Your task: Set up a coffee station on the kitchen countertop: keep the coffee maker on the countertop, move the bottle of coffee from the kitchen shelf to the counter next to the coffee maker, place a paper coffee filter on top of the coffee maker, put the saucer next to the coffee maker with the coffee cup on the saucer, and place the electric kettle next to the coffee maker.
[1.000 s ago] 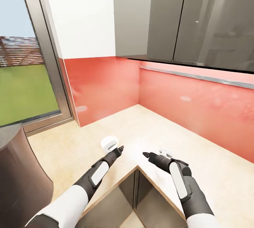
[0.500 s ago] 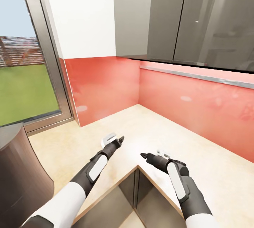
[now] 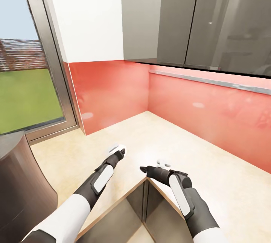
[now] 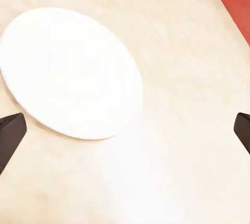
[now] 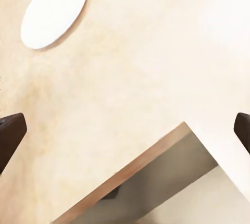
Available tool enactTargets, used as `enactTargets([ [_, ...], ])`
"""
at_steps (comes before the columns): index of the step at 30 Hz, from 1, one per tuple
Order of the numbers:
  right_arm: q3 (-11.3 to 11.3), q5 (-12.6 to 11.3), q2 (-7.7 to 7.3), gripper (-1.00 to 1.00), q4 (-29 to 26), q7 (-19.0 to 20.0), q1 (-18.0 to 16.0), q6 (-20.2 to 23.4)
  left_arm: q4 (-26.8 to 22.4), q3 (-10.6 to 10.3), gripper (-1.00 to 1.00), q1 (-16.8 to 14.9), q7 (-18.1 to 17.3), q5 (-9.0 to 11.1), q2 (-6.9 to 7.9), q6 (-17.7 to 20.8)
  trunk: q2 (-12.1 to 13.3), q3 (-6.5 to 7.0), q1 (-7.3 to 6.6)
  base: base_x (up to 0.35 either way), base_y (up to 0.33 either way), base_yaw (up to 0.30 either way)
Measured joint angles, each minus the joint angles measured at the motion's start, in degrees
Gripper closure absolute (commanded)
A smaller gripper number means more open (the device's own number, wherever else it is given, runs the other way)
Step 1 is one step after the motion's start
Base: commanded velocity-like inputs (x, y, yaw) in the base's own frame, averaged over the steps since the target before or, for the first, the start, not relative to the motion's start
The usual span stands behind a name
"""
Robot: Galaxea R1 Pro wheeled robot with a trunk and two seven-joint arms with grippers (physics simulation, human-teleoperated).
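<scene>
Looking down: I see my two arms reaching over a pale countertop [image 3: 210, 167] in a corner with red walls [image 3: 113, 88].
Saucer: the white saucer [image 4: 70, 73] lies flat on the countertop. From my head I see just a bit of it [image 3: 121, 148], peeking out past the tip of my left gripper.
Saucer from my right wrist: it shows as a white oval [image 5: 54, 9], well apart from my right fingers.
Left gripper: my left gripper [image 4: 125, 130] is spread wide. One dark fingertip [image 4: 10, 133] is at each side of the left wrist view. It holds nothing. The saucer sits near one fingertip, and I cannot tell if they touch.
Right gripper: my right gripper [image 5: 125, 130] is spread wide too, with nothing between the fingers. It hangs over the inner corner edge of the countertop, where the top ends and a darker gap begins.
Right arm from my head: the dark tip [image 3: 145, 169] points toward my left arm, and something small and white [image 3: 162, 162] sits on its far side. It is too small for me to tell what it is.
Cupboards: grey shiny doors [image 3: 195, 21] hang above the red wall.
Window: a tall window [image 3: 26, 85] at my left shows green grass.
</scene>
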Motion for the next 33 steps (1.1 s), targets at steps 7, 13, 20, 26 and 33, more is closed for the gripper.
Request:
enactTargets([
  [7, 0.17, 0.05, -0.04, -1.0, -0.25, -0.01, 0.0, -2.05, -0.87, -0.48, -1.0, -0.05, 0.0, -0.03, 0.07, 0.06, 0.0, 0.0, 0.0, 0.0, 0.0, 0.0],
  [13, 1.13, 0.04, -0.04, -1.0, -1.96, -0.24, 0.0, -2.51, -3.72, -0.54, -1.0, 0.26, -0.16, -0.02, 1.29, 0.26, 0.0, 0.0, 0.0, 0.0, 0.0, 0.0],
  [20, 1.54, 0.06, -0.05, -1.0, -5.26, -0.28, 0.0, -2.56, -5.0, -1.33, -1.0, 0.72, -2.37, -0.06, 2.0, 0.44, 0.0, 0.0, 0.0, 0.0, 0.0, 0.0],
  [26, 1.61, 0.08, -0.05, -1.0, -5.56, -0.28, 0.0, -2.57, -5.18, -2.53, -1.0, 0.76, -3.14, -0.08, 2.1, 0.5, 0.0, 0.0, 0.0, 0.013, 0.001, 0.0],
  [33, 1.63, 0.07, -0.05, -1.0, -5.68, -0.28, 0.0, -2.58, -5.22, -2.81, -1.0, 0.76, -3.33, -0.08, 2.12, 0.49, 0.0, 0.0, -0.01, 0.136, 0.08, 0.038],
])
